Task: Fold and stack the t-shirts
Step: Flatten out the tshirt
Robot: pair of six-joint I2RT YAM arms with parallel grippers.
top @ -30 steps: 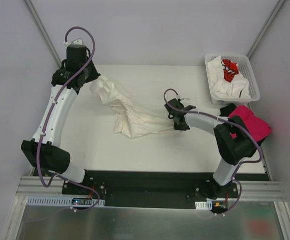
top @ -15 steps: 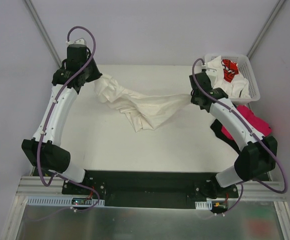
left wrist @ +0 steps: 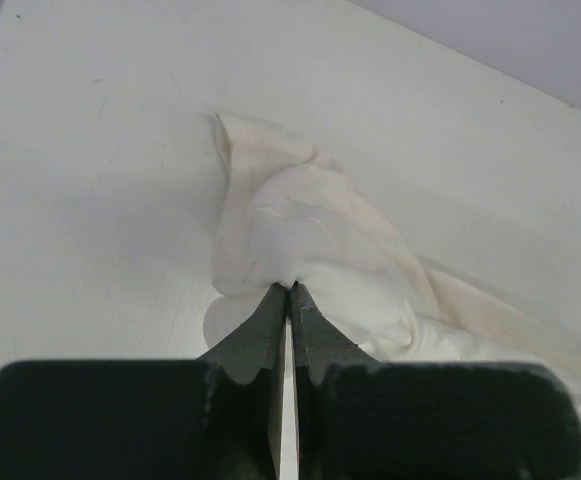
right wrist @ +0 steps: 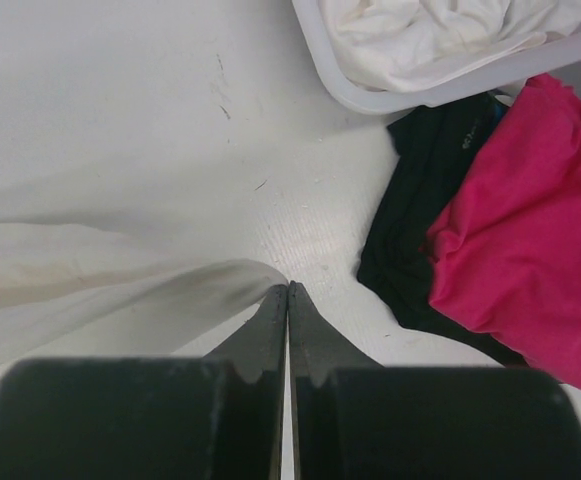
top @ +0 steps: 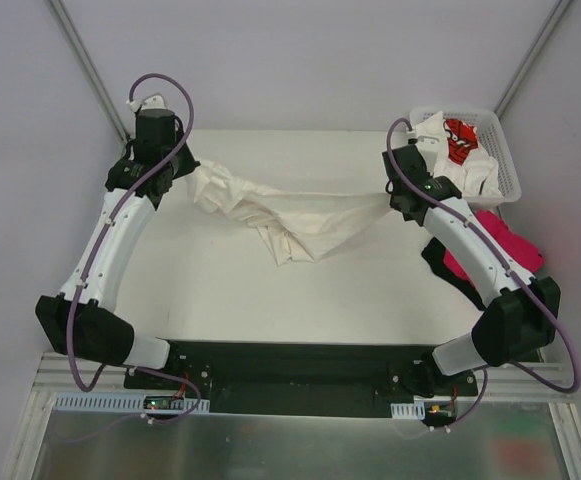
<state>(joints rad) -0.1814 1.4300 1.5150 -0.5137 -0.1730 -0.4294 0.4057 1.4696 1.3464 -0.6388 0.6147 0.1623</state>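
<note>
Top view: cream t-shirt (top: 305,215) is spread between both grippers, long axis left-right across the table (top: 220,290), middle sagging toward the near side. Left gripper (top: 188,172) has its left end, right gripper (top: 394,196) its right end. Both arms are reached far out.

Left wrist: jaws clamped tight on a bunched cream fold (left wrist: 310,230); the cloth trails off right.

Right wrist: jaws pinched on a thin cloth edge (right wrist: 100,270); the shirt runs left. Black t-shirt (right wrist: 420,190) and magenta t-shirt (right wrist: 520,240) lie to the right, by the basket (right wrist: 420,97).
</note>
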